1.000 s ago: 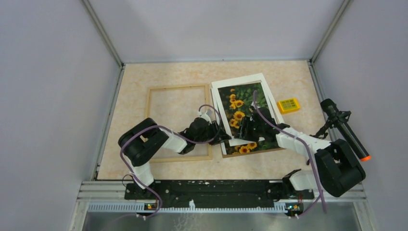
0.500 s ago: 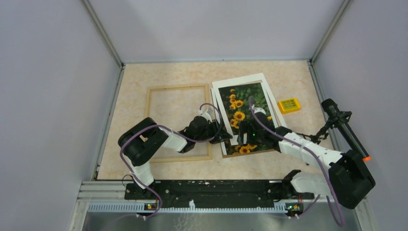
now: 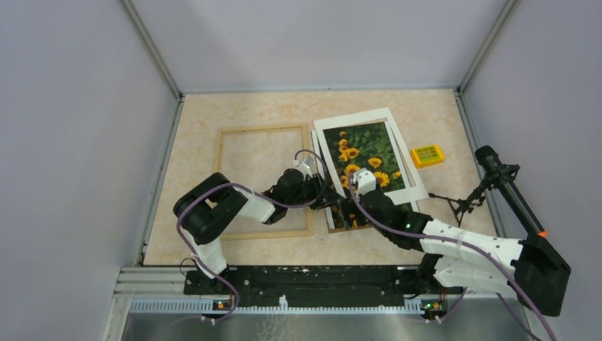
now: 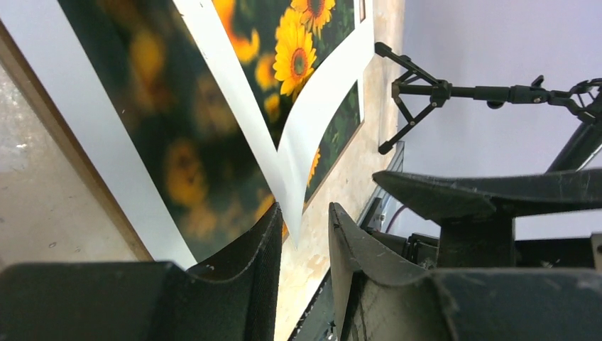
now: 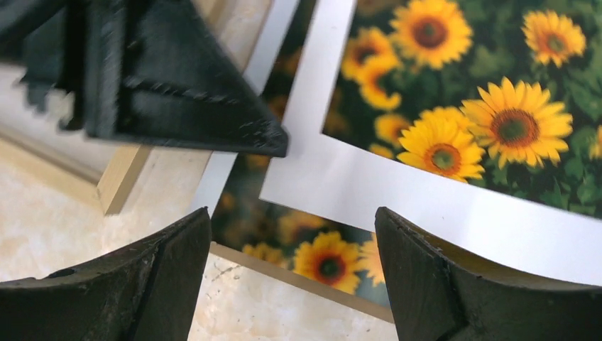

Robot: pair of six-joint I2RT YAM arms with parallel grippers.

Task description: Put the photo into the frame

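Three layers sit just right of the frame [image 3: 264, 129]. The photo [image 3: 365, 149], its sunflowers facing up, lies on a brown backing board [image 5: 298, 278], with a white mat [image 3: 351, 121] skewed over it. The photo is not yet inside the light wood frame, which lies flat with only table showing through it.

The left gripper [image 4: 302, 213] has its jaws drawn narrow around the mat's near corner. Its parted fingers stand either side of that corner, which curls up off the print. The right gripper [image 5: 292, 213] hangs over the same corner with its jaws spread wide and nothing between them.

The main risk is the crowding, since both grippers work at one corner. If the right jaws close here, they may strike the left fingers [image 5: 213, 106] instead of catching paper. The mat could crease where it bends. If the mat is dragged, it could also pull the print askew on the board. The left arm lies across the frame's near right corner, so a sideways sweep could shove the frame.

The tabletop [image 3: 248, 106] is beige with a marbled pattern and looks smooth, so loose sheets would probably slide easily. A small yellow gridded block [image 3: 426, 154] lies right of the stack. A black rod with an orange tip [image 3: 507, 192] rests on a small tripod [image 4: 419, 92] beyond it. Pale grey walls [image 3: 319, 42] enclose three sides.
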